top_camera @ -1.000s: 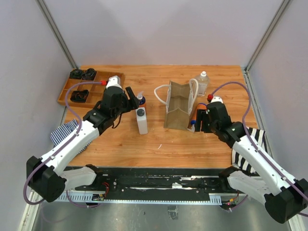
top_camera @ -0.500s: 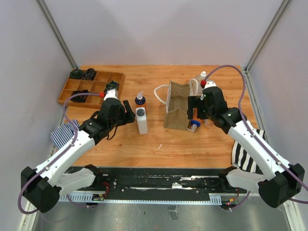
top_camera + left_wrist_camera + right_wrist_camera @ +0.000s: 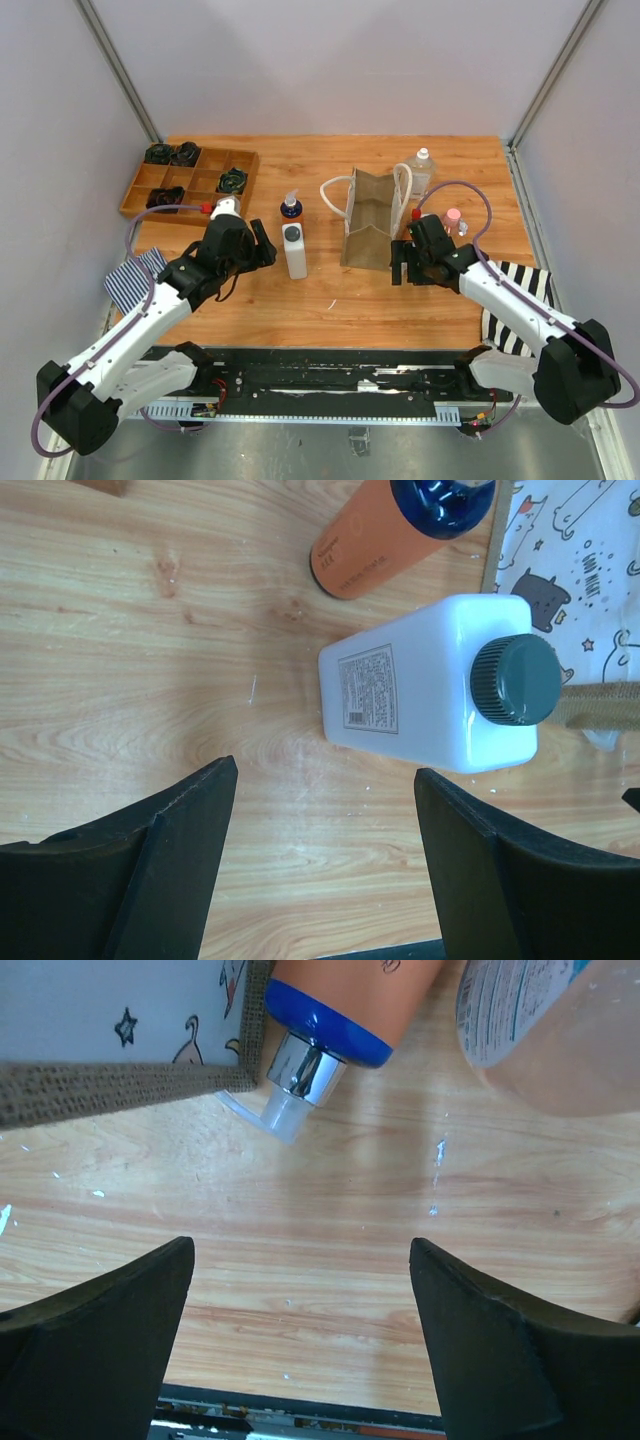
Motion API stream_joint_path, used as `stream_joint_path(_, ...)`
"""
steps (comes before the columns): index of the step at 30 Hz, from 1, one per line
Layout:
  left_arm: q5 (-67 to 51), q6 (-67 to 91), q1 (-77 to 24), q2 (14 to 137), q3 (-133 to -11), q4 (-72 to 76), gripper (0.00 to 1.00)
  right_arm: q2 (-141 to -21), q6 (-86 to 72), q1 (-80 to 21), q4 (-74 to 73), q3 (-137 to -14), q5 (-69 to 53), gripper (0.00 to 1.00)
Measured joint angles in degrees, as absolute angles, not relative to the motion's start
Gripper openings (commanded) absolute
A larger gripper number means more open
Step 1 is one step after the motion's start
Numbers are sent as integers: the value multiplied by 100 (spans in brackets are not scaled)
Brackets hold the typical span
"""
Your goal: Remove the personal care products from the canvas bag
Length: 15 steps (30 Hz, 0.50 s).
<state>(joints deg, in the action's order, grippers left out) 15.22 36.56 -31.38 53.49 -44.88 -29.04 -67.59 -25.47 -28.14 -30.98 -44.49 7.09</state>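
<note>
The canvas bag (image 3: 372, 220) stands upright mid-table. A white rectangular bottle (image 3: 295, 251) and a blue-and-orange bottle (image 3: 290, 208) stand left of it; both show in the left wrist view, white (image 3: 420, 685) and orange (image 3: 370, 545). My left gripper (image 3: 262, 246) is open and empty, a little left of them (image 3: 325, 780). A clear white-capped bottle (image 3: 422, 172) and a pink-capped bottle (image 3: 453, 220) stand right of the bag. My right gripper (image 3: 405, 268) is open and empty (image 3: 300, 1255). The second blue-and-orange bottle (image 3: 345, 1000) lies just ahead of it by the bag's edge (image 3: 120, 1085).
A wooden tray (image 3: 150, 195) with black coiled items sits at the far left. Striped cloths lie at the near left (image 3: 130, 282) and near right (image 3: 520, 300). Grey walls close in both sides and the back.
My left arm has drawn back from the two bottles, jaws open. My right arm dropped lower beside the bag, and the blue-and-orange bottle is out of its jaws. The pink-capped bottle now shows.
</note>
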Motion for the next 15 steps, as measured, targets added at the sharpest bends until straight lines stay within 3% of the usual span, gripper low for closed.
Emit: stream_joint_path(15, 1382, 3758, -3138, 5367, -4346, -2891, 77, -8134, -2836, -2814, -1953, -4418, 709, 65)
